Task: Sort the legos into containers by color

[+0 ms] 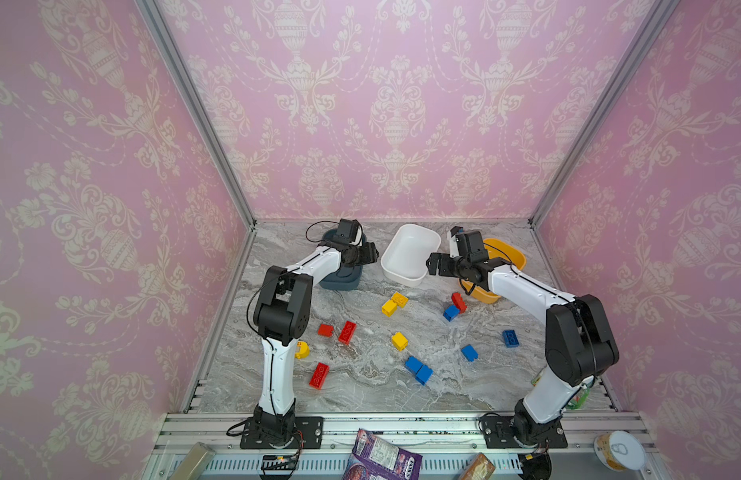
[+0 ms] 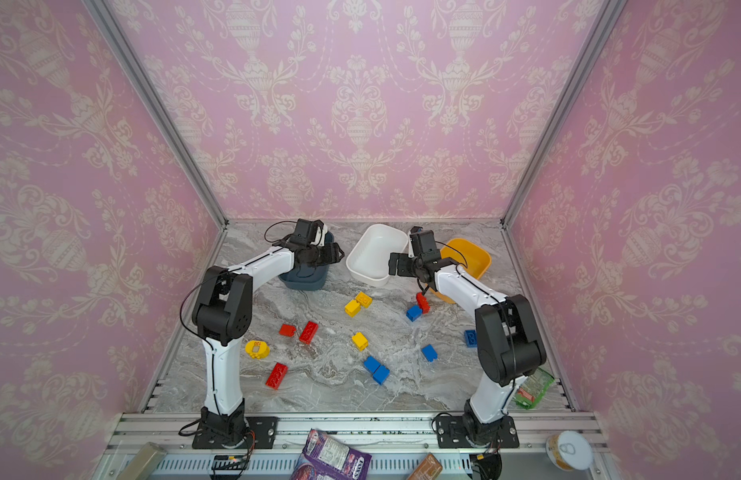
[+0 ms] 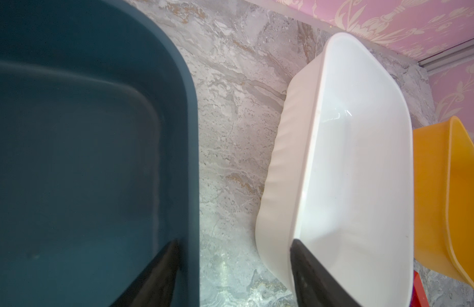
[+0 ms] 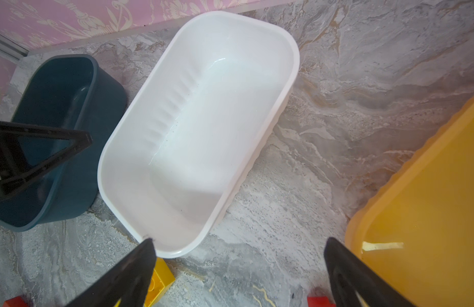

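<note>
Three containers stand at the back of the marble table: a teal tub (image 1: 339, 283), a white tub (image 1: 402, 276) and a yellow-orange tub (image 1: 515, 257). All three look empty. My left gripper (image 1: 369, 253) (image 3: 234, 255) hangs open between the teal tub (image 3: 97, 159) and the white tub (image 3: 363, 159), holding nothing. My right gripper (image 1: 433, 264) (image 4: 239, 247) is wide open and empty above the gap between the white tub (image 4: 204, 127) and the yellow-orange tub (image 4: 429, 212). Loose legos lie nearer the front: red bricks (image 1: 347, 332) (image 1: 319, 375), yellow bricks (image 1: 395, 303) (image 1: 399, 341), blue bricks (image 1: 418, 369) (image 1: 510, 338), and a round yellow piece (image 2: 257, 349).
A red brick (image 1: 459, 301) leans on a blue one (image 1: 451, 312) just in front of the yellow-orange tub. Printed snack packets (image 1: 381, 457) and a tin can (image 1: 620, 451) lie on the front rail. A green packet (image 2: 535, 386) sits by the right arm's base.
</note>
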Motion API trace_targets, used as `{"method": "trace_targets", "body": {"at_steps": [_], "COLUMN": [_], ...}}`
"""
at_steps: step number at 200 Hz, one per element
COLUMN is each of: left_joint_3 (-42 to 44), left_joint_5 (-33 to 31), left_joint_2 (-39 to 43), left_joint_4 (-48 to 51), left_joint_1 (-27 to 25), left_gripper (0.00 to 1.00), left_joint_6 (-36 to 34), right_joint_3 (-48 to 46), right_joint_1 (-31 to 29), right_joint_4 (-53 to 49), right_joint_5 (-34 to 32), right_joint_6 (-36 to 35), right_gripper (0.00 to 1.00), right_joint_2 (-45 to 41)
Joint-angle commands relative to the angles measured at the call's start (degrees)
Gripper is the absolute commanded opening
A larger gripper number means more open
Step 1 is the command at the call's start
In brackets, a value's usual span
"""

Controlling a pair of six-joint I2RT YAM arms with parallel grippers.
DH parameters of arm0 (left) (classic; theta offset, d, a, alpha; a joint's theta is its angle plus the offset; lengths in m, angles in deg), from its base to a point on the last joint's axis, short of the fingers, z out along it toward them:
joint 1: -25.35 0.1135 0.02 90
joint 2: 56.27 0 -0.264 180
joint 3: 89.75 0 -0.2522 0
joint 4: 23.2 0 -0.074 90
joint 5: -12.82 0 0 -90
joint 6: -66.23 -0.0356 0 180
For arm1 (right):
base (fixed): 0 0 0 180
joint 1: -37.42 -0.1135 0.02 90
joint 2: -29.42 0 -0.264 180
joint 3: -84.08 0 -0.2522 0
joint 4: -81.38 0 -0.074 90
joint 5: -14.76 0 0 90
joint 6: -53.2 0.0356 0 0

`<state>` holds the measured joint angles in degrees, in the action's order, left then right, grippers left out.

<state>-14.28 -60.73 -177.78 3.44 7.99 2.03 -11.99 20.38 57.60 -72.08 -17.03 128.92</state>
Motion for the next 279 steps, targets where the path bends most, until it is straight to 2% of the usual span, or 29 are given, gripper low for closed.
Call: {"method": "trace_targets", "body": {"at_steps": [1,44,70,114,143,178,220,279], "left_joint_3": [0.15,1.14,1.95,4.76,8.28,12.12,15.57,19.31], "left_joint_5": [1.74,1.83,1.18,-0.23,-0.7,-0.89,-1.31,-1.77], "left_joint_2": [-0.31,0.87,2.61,7.65,12.11,16.81,20.81,24.52], "left_joint_4": [-1.3,-2.8,-3.52,-5.48,-8.31,-9.9,-9.72,-9.8], "left_joint_1": [-0.82,-1.45,-1.49,-1.32,-0.75,0.95,3.26,5.99], "left_gripper": [0.68,0.68,0.69,0.71,0.73,0.73,0.73,0.74], "left_joint_6": [1.56,2.92,3.16,3.19,3.76,4.42,4.01,3.91], "right_joint_3": [3.9,11.59,17.34,23.78,25.09,26.14,28.13,31.15], "right_joint_1": [-0.44,-0.72,-1.39,-1.95,-2.29,-2.7,-3.0,-3.44], "right_joint_4": [-2.68,-6.66,-10.95,-15.14,-15.27,-15.51,-16.58,-18.51], "right_joint_5": [0.69,0.56,-2.3,-5.91,-7.23,-8.53,-8.97,-10.26], "right_joint_6": [1.56,4.28,5.36,6.6,6.36,6.15,6.07,5.55], "right_gripper": [1.0,1.0,0.97,0.74,0.63,0.43,0.3,0.19], "right_joint_2": [2.85,9.83,14.34,19.89,21.47,22.74,24.58,25.98]}}
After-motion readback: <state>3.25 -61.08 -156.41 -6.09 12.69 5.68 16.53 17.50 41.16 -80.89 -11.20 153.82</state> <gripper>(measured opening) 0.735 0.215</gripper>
